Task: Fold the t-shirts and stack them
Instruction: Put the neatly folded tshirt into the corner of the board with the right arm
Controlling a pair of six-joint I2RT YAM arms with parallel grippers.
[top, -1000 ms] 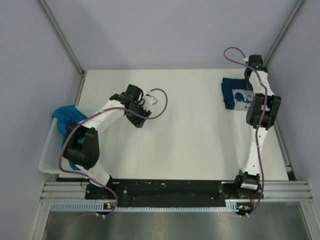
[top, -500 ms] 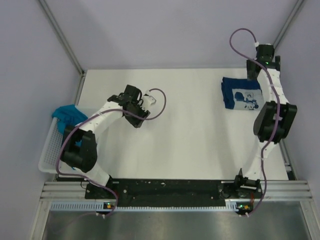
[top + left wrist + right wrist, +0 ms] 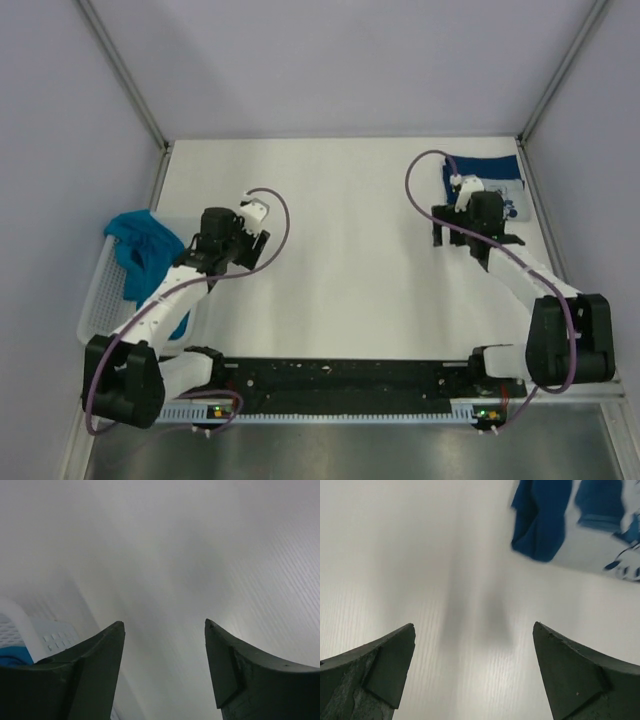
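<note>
Right, left hand (image 3: 165, 625) and right hand (image 3: 472, 625) spread wide, empty; folded dark navy printed t-shirt (image 3: 490, 168) far-right on white table (image 3: 350, 280). Crumpled teal t-shirt (image 3: 140, 245) in white plastic lattice basket (image 3: 95, 300); pinch high, lift clear.

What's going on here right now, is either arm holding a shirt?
Neither arm holds one. The left hand hangs open over bare table beside the basket, where the teal shirt lies bunched and not yet folded. The right hand is wide open and empty, close to the folded navy shirt at the far right of the table.
</note>
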